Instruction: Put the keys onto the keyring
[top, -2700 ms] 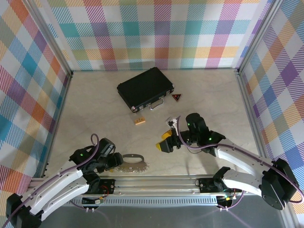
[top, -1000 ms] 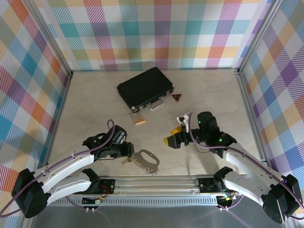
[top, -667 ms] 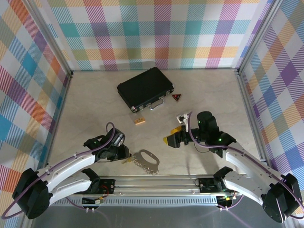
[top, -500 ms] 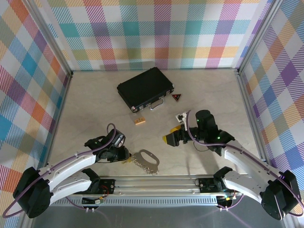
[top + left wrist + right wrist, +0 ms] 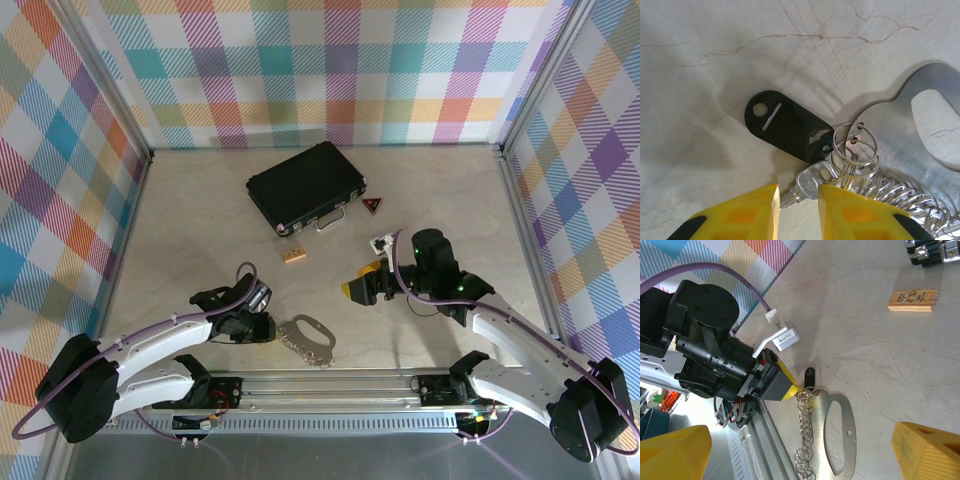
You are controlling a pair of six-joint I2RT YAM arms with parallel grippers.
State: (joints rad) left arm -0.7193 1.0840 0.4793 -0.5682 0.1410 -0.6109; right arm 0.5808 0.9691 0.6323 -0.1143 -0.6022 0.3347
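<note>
Keys point(image 5: 810, 182) lie on the table point(image 5: 715, 75) against the keyring point(image 5: 920, 125) near my bases, the silver one between the close-set fingers point(image 5: 855, 215) of my left pincer point(image 5: 799, 200), clamped or not I cannot tell, while my right pincer point(image 5: 358, 282) hovers spread wide, probably to steady the ring.

The silver key point(image 5: 807, 184) loses its blade at 6 o'clock between the yellow fingers point(image 5: 740, 215) of the left claw point(image 5: 798, 194), so a grip cannot be told; the keyring point(image 5: 885, 135) runs off at 3 o'clock. The right wrist view crops the black case point(image 5: 926, 249) at 1 o'clock.
</note>
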